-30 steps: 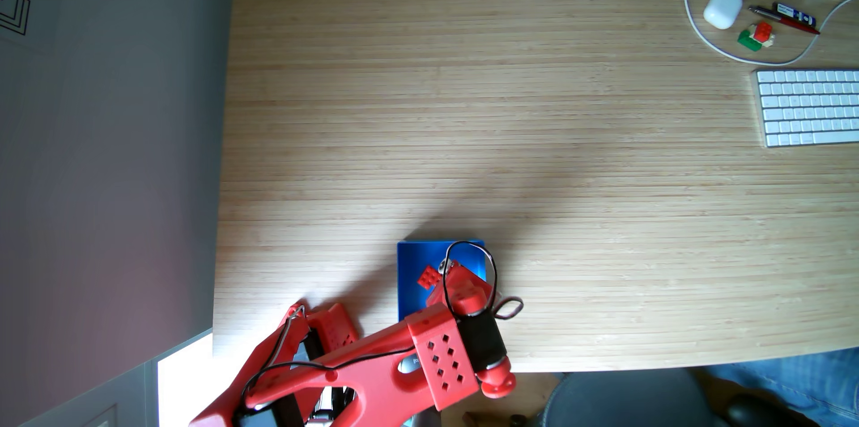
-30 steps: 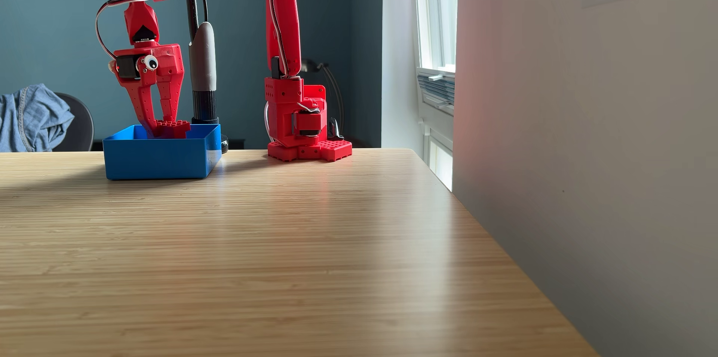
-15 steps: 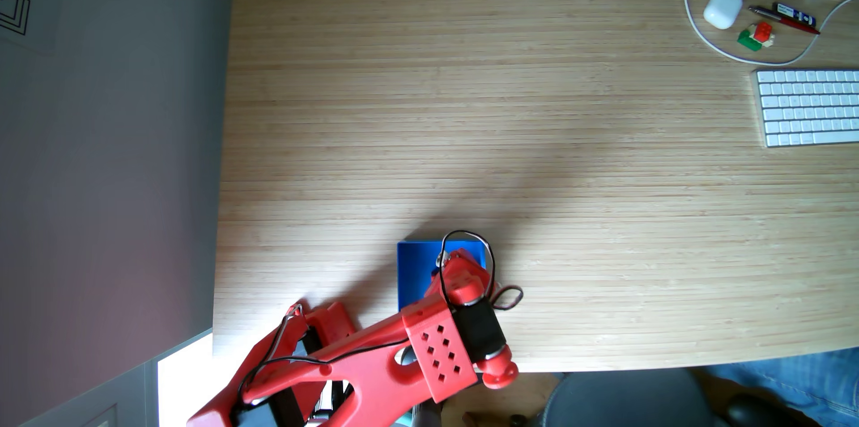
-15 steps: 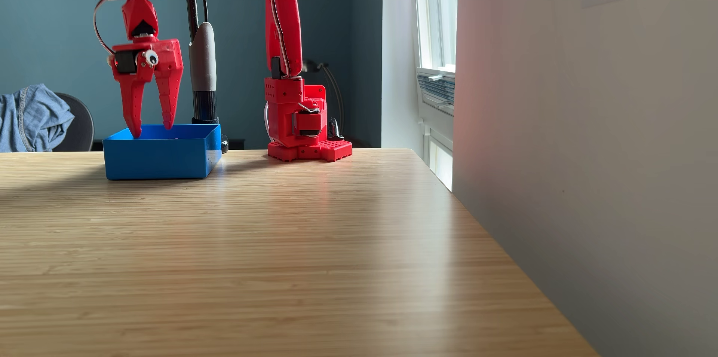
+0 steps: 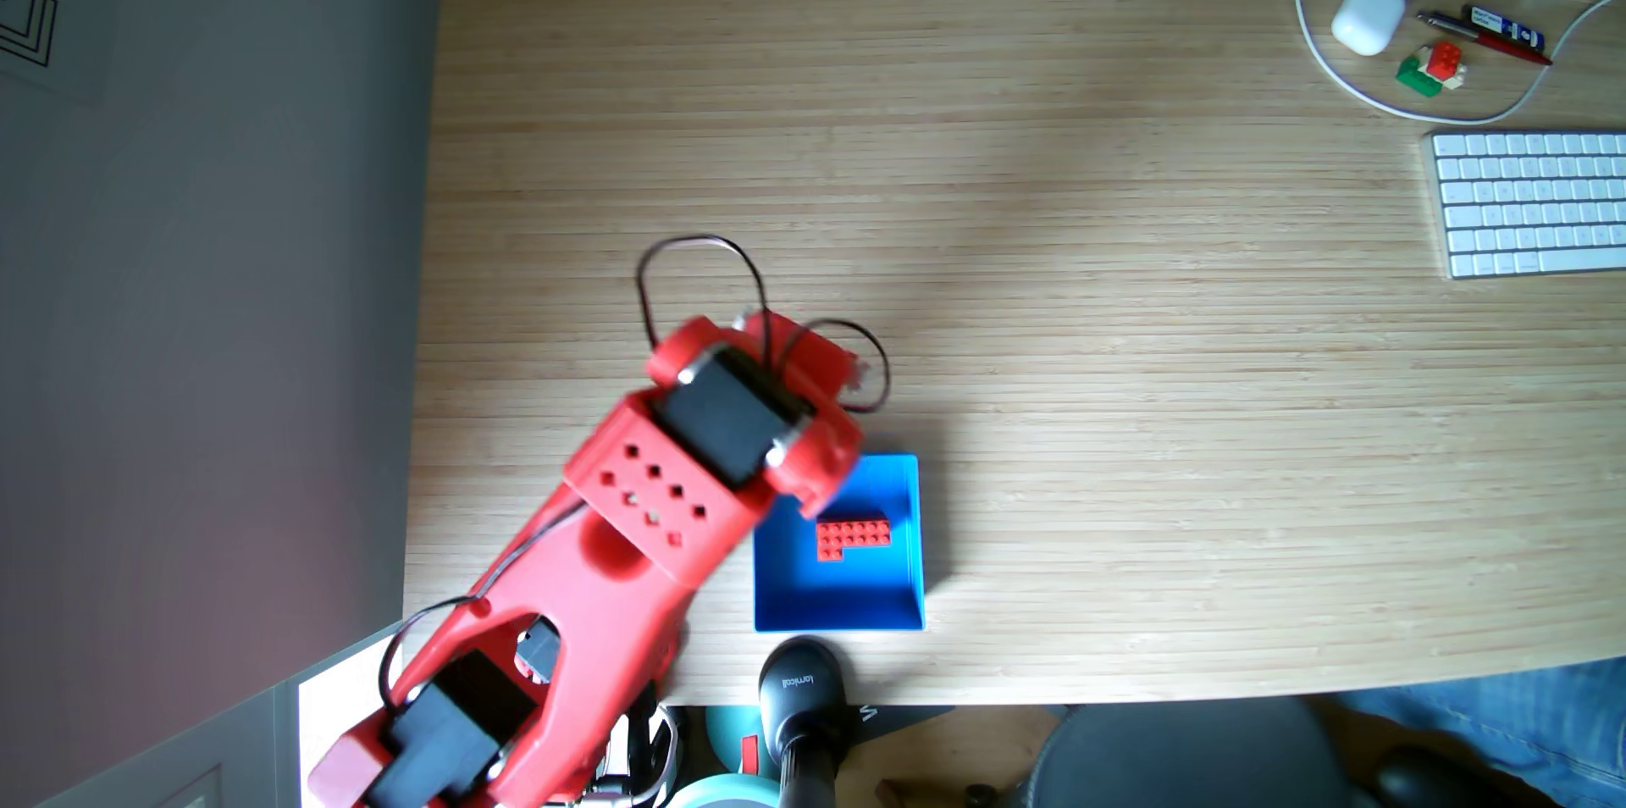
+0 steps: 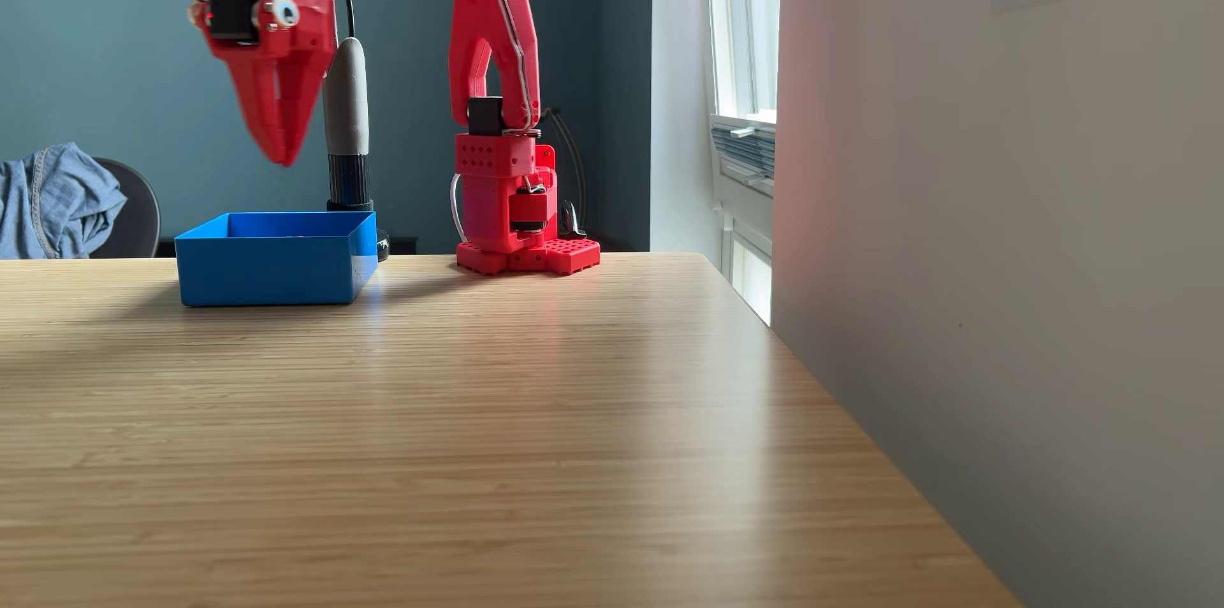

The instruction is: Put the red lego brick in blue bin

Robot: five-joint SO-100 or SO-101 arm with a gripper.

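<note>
- We see the gripper point(image 6: 286, 159) in a fixed view hanging tip-down, well above the blue bin point(image 6: 265, 274); its fingers point(image 6: 261, 111) meet at the tips with nothing between them, slightly motion-blurred.
- Versus half a second ago: then the fingertips were spread apart and dipped just inside the bin's rim; now they have come together and the whole wrist has risen clear. A second ago the brick was between the fingers, just above the bin's rim.
- In a fixed view looking down, the red arm point(image 5: 633, 526) has swung away toward the picture's left, covering only the bin's upper-left corner.
- The red lego brick point(image 5: 852, 538) now lies flat and uncovered on the bin's floor point(image 5: 836, 597), in its upper half, studs up.
- Its long axis runs left–right in that view, parallel to the bin's far wall; the short leg of the L points down-picture at the left end.
- Appearance: bright red, flat, L-shaped, with two rows of studs along the long bar.
- On the bamboo table point(image 5: 1056, 289), well apart at upper right: a white keyboard point(image 5: 1531, 203) and a small red-green-white lego stack point(image 5: 1432, 69).
</note>
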